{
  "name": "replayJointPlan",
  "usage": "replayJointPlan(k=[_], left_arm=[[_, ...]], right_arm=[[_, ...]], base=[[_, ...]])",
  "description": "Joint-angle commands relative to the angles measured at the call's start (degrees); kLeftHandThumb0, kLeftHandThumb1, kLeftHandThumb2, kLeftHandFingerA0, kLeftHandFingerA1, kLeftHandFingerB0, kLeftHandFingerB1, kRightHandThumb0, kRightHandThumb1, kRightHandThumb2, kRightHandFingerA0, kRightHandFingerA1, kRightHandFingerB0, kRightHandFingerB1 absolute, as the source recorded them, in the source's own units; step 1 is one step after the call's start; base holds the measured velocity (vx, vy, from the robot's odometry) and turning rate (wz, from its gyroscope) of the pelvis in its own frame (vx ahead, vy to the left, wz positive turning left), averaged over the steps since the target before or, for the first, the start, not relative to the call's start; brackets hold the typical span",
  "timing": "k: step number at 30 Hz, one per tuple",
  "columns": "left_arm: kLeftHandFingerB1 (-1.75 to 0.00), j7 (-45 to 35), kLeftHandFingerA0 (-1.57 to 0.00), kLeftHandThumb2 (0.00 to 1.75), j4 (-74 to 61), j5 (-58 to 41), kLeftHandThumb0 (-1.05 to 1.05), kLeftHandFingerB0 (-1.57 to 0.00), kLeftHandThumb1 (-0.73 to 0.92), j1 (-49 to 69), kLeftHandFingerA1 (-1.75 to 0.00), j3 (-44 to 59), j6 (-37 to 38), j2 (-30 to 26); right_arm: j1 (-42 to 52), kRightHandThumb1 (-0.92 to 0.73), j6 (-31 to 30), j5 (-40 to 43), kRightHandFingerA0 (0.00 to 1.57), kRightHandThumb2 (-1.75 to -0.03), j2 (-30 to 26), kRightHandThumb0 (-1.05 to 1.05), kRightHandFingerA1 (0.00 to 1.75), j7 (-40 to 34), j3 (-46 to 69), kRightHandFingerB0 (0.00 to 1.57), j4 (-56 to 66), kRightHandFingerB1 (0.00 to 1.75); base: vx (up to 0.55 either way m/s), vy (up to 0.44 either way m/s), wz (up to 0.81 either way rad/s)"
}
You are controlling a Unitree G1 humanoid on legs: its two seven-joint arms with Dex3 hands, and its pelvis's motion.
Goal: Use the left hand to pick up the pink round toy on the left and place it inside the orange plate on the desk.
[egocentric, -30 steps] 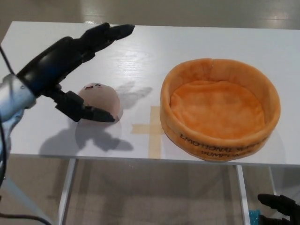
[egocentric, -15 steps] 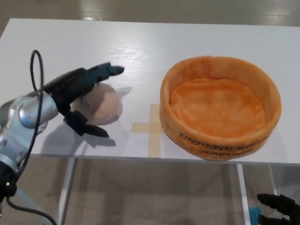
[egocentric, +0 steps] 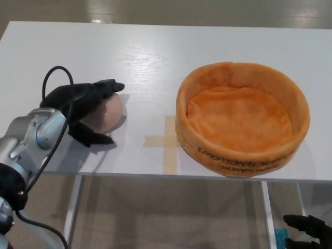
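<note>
Single head view, looking steeply down and forward from above the near edge of the white tabletop, fairly close. Frame spans most of the tabletop, floor beyond its far edge and under the near edge. No second view to overlap with.

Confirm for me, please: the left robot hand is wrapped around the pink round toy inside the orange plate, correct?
Not quite. The head view shows the left robot hand wrapped around the pink round toy on the white desk, left of the orange plate, which is empty.
</note>
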State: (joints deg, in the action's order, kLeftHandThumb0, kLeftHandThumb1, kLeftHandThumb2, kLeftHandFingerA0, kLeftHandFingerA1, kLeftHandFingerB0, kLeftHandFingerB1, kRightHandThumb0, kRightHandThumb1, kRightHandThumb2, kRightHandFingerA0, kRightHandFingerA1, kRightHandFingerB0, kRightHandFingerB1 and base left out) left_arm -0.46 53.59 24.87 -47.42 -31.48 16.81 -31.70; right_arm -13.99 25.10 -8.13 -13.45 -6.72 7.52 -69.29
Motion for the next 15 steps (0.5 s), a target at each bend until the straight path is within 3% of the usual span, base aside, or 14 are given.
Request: replayJointPlan(k=[1,2,3,5,9,15], left_arm=[[-0.53,10.9,-0.78,0.7,4.4,2.85,-0.22,-0.84,0.86,1.94,-1.52,2.1,9.25,2.66],[-0.53,11.27,-0.78,0.7,4.69,3.0,-0.22,-0.84,0.86,1.82,-1.52,2.22,9.51,2.8],[-0.86,12.3,-0.8,0.76,4.76,3.21,-0.22,-0.83,0.83,1.86,-1.49,2.45,10.4,2.89],[-0.93,14.91,-0.79,0.75,5.36,3.87,-0.22,-0.82,0.83,1.9,-1.49,2.93,12.42,3.19],[-0.99,16.35,-0.81,0.75,6.33,4.44,-0.21,-0.8,0.83,1.54,-1.53,3.43,13.68,3.61],[-0.94,17.79,-0.83,0.73,7.15,5.46,-0.23,-0.81,0.84,0.7,-1.5,3.95,15.17,4.03]], right_arm=[[0.14,-0.68,-0.92,0.6,0.65,-0.6,-0.68,-0.16,0.59,0.45,-0.45,0.62,-0.2,0.49],[0.04,-0.68,-0.98,0.74,0.65,-0.6,-0.68,-0.16,0.59,0.53,-0.39,0.62,-0.21,0.49],[-0.06,-0.68,-1.01,0.8,0.65,-0.59,-0.7,-0.16,0.59,0.6,-0.4,0.62,-0.21,0.49],[-0.21,-0.68,-0.96,1.0,0.65,-0.6,-0.78,-0.16,0.58,0.87,-0.37,0.62,-0.28,0.49],[-0.47,-0.69,-1.42,0.91,0.65,-0.6,-0.85,-0.18,0.57,0.83,-0.52,0.62,-0.32,0.48],[-0.57,-0.68,-1.44,0.59,0.65,-0.59,-1.02,-0.17,0.57,0.5,-0.96,0.62,-0.35,0.49]], base=[[0.0,0.0,0.0],[0.0,0.0,0.0],[0.0,0.0,0.0],[0.0,0.0,0.0],[0.0,0.0,0.0],[0.0,0.0,0.0]])
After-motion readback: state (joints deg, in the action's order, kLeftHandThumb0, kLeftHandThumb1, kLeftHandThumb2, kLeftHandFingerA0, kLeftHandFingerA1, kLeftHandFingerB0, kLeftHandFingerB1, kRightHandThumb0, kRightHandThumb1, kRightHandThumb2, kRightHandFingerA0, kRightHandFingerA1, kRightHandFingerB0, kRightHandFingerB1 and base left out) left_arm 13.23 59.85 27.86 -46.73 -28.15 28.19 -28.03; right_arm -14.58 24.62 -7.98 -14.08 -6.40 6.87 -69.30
